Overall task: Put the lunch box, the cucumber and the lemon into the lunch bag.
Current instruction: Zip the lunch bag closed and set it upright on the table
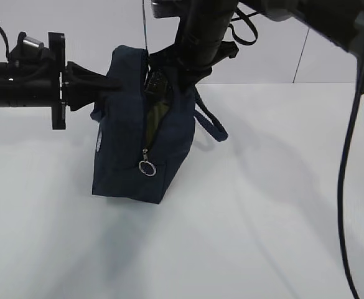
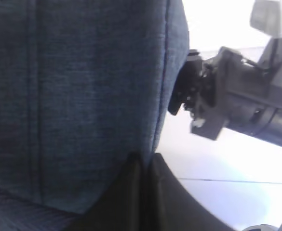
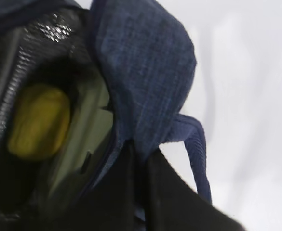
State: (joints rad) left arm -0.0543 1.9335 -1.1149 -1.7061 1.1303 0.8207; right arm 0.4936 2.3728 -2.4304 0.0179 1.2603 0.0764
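White table (image 1: 262, 218); both jaws pinched on lunch bag (image 1: 138, 156) fabric; lemon (image 3: 37, 127) inside.

Exterior view bright, evenly lit; white table (image 1: 262, 218) near blown out, soft diffuse shadows lower left and right of the lunch bag (image 1: 132, 156). Arms in upper frame dark, little detail. Both wrist views soft, out of focus at close range; backgrounds overexposed white. Lemon (image 3: 37, 127) blurred in dim bag interior.
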